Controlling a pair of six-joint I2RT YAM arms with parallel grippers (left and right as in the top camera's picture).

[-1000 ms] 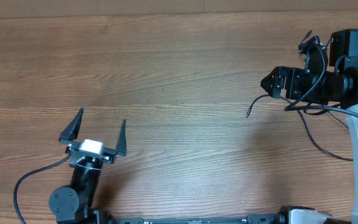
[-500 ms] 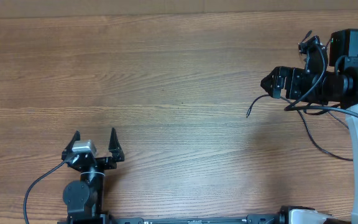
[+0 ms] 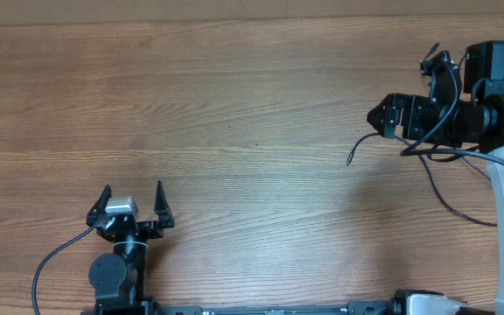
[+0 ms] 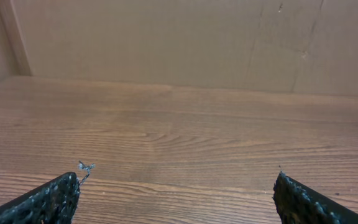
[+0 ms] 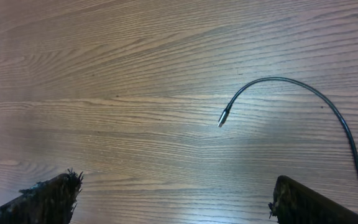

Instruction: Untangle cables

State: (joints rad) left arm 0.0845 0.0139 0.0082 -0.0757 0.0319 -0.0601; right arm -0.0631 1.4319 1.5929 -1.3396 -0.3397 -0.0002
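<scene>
Cable (image 5: pixel 277 78): thin black arc, silver-tipped

Cable (image 5: pixel 278 78) on table (image 3: pixel 252 87), far right; left pincer (image 3: pixel 132 187) front left.

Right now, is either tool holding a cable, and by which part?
Nothing is held. The left tool and right tool are both open and empty; the cable lies loose on the table.

Single thin black cable (image 5: pixel 272 78) lying loose and flat on the wooden table (image 3: pixel 252 96), toward its right side, small silver-tipped plug end (image 5: pixel 222 118) free, cord arching from it in one smooth curve
</scene>
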